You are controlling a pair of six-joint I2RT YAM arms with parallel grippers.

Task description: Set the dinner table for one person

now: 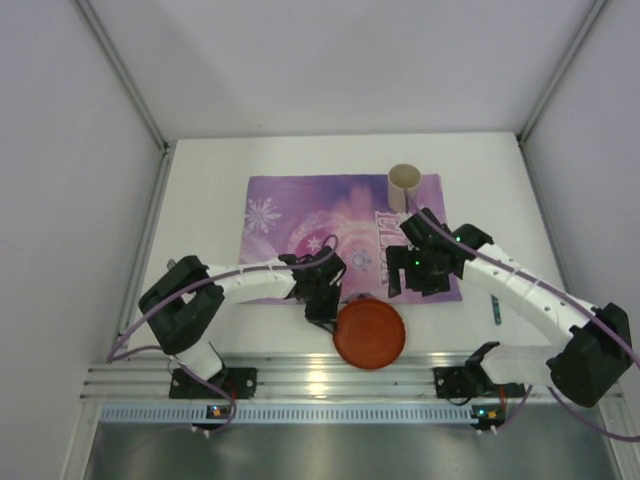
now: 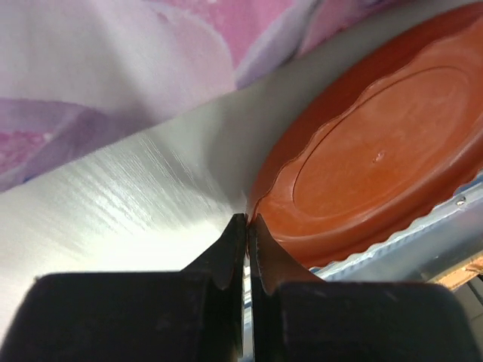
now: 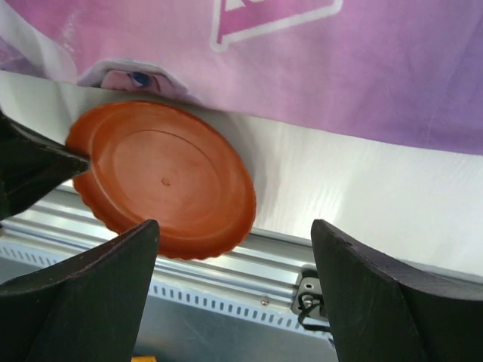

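White dinner table (image 1: 210, 180) seen mid-frame, enclosed by grey walls (image 1: 60, 200); silver rail (image 1: 300, 375) along lower edge. Left gripper (image 2: 247, 220) pressed together at orange plate (image 1: 370, 335) rim; right gripper (image 3: 234, 226) held spread.

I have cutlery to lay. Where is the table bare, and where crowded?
Bare: the strip of dinner table beyond the placemat, the strip to the placemat's left, and the placemat's snowflake half. Crowded: the near edge, where the left end effector pinches the orange plate and the right end effector hovers nearby; the cup takes the placemat's far right corner.
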